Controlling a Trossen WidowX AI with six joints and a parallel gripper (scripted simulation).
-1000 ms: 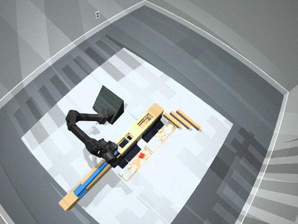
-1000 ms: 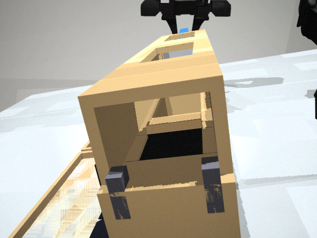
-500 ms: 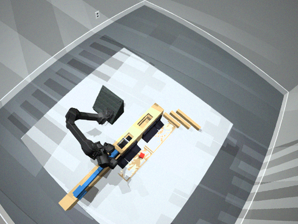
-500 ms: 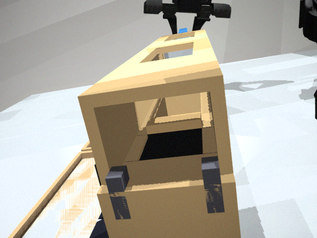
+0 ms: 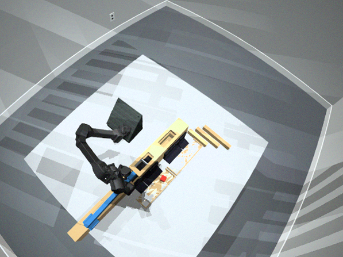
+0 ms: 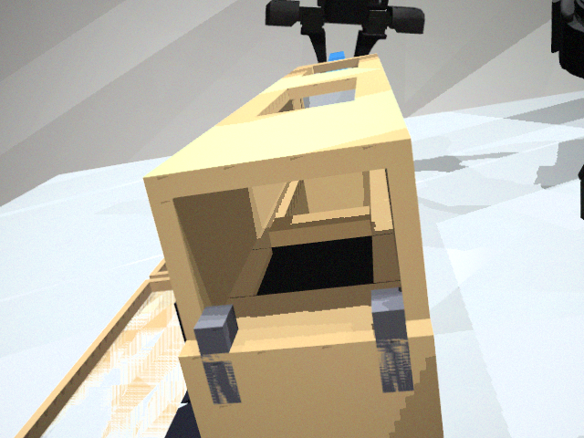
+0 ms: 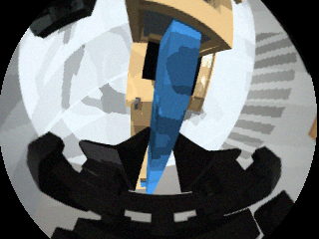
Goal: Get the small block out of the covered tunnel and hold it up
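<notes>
"Why is the blue handle (image 5: 102, 208) (image 6: 337, 56) (image 7: 174, 75) pinched by the gripper (image 5: 128, 182) (image 6: 340, 58) (image 7: 159, 130)?"
"So the cage can be slid, presumably, through the tunnel (image 5: 179, 126) (image 6: 283, 141) (image 7: 219, 25)."
"And the block?"
"A red block (image 5: 163, 178) is seen beside the tunnel, outside it; probably that's the one to be lifted."

Black from shoulder to fingertips

The arm (image 5: 88, 153) is matte black throughout, built of chunky, angular links with a blocky elbow. Its gripper (image 6: 343, 45) (image 7: 159, 130) is black too: a broad crossbar with a bulky rounded block at each end, and two fingers tapering to narrow tips. Up close, its body shows two small pale rectangular slots side by side and curved, hooked outer pieces.
</notes>
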